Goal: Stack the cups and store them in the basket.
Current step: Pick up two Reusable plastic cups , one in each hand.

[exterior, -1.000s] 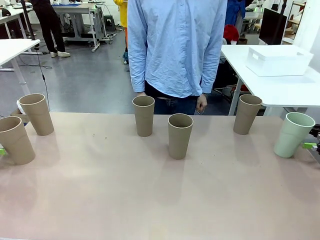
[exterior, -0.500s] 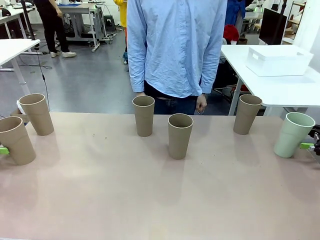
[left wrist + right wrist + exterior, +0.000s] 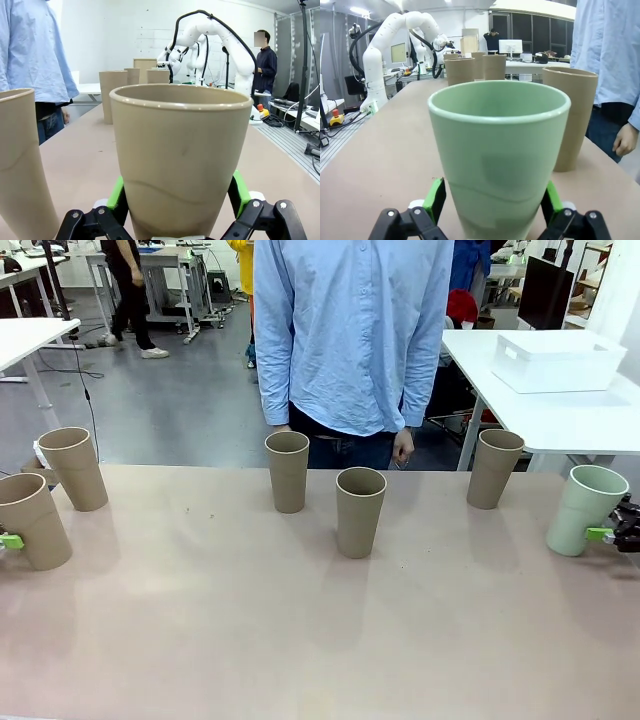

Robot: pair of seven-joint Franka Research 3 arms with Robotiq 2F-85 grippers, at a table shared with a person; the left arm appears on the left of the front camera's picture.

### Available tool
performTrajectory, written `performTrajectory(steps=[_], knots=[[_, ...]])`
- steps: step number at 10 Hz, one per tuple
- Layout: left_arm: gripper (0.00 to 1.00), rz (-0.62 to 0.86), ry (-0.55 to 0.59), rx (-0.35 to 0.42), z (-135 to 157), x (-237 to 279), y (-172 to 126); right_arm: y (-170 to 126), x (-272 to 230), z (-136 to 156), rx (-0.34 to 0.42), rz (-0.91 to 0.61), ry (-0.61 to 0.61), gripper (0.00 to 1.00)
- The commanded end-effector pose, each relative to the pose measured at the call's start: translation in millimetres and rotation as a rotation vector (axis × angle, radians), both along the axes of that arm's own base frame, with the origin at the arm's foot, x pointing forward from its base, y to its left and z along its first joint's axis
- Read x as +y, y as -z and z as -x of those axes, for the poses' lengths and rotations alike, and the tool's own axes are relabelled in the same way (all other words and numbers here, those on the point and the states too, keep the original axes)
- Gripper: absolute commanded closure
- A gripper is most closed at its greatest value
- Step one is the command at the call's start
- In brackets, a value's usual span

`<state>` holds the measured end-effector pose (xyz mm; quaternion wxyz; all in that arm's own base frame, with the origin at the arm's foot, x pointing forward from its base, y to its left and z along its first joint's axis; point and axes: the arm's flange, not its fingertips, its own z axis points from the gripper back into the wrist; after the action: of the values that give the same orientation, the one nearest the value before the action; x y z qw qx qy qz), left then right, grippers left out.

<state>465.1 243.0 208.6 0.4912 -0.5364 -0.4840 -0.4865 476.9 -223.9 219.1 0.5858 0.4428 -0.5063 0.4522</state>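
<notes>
Pinkish table holding five tan cups, one mint-green cup; around two of them, widely spread left gripper and right gripper.

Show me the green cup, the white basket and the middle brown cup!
green cup (image 3: 586, 508): front view, its side wall.
white basket (image 3: 552, 376): front view, its front wall.
middle brown cup (image 3: 360, 515): front view, its side wall.

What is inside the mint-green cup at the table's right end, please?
Nothing shows inside the mint-green cup: only its bare upper inner wall is visible. Its own wall hides the bottom.
</notes>
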Motion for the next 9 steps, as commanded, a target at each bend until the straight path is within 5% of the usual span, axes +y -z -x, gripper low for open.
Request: performTrajectory(steps=[1, 9], knots=[[0.00, 0.023, -0.009, -0.031, 5, -12, -1, -6, 9, 1, 0.047, -0.007, -0.029, 0.00], [0.00, 0.031, -0.012, 0.007, 5, -26, -1, -6, 18, -2, 0.145, -0.027, -0.063, 0.00]])
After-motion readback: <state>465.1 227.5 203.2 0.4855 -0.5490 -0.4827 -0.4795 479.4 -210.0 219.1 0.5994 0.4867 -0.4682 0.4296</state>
